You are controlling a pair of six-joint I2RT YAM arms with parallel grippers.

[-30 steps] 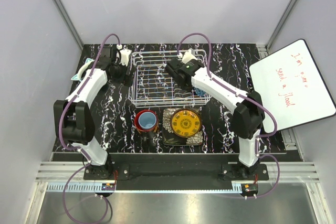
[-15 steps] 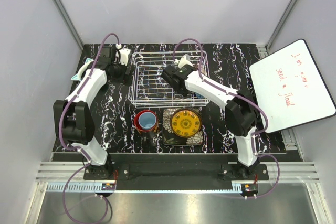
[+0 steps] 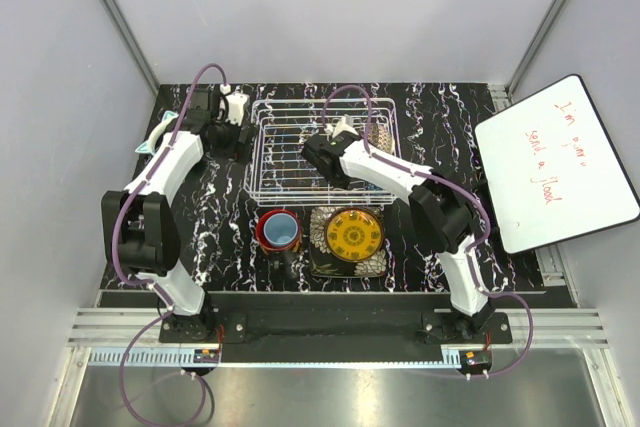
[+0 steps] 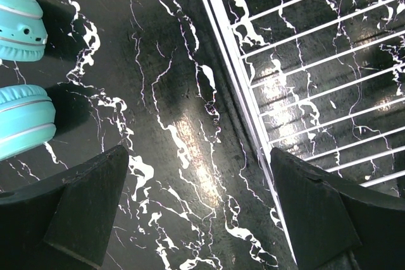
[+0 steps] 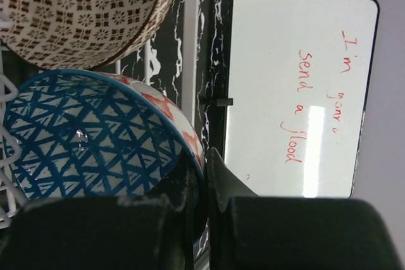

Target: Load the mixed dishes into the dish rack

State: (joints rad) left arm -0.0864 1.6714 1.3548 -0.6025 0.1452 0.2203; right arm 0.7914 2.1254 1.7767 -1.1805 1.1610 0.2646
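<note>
The white wire dish rack [image 3: 285, 162] stands at the table's middle back. My right gripper [image 5: 205, 169] is shut on the rim of a blue triangle-patterned bowl [image 5: 88, 137], held over the rack beside a gold lattice-patterned bowl [image 5: 82, 11]. From above, the right gripper [image 3: 328, 159] hides its own fingertips. My left gripper [image 4: 199, 207] hangs open over bare table at the rack's left edge [image 4: 234, 74]. A light blue cup [image 3: 281, 228] sits inside a dark mug with a red inside [image 3: 264, 234]. A mustard-yellow plate [image 3: 353, 233] lies on a black square flowered plate [image 3: 330, 265].
A whiteboard [image 3: 557, 162] with red writing lies at the right of the table. Two teal rounded things [image 4: 22, 118] lie left of my left gripper. The cup and plates sit in front of the rack, near the arm bases.
My right arm has lowered the blue bowl toward the rack, its elbow folding in. The left arm has stayed still.
</note>
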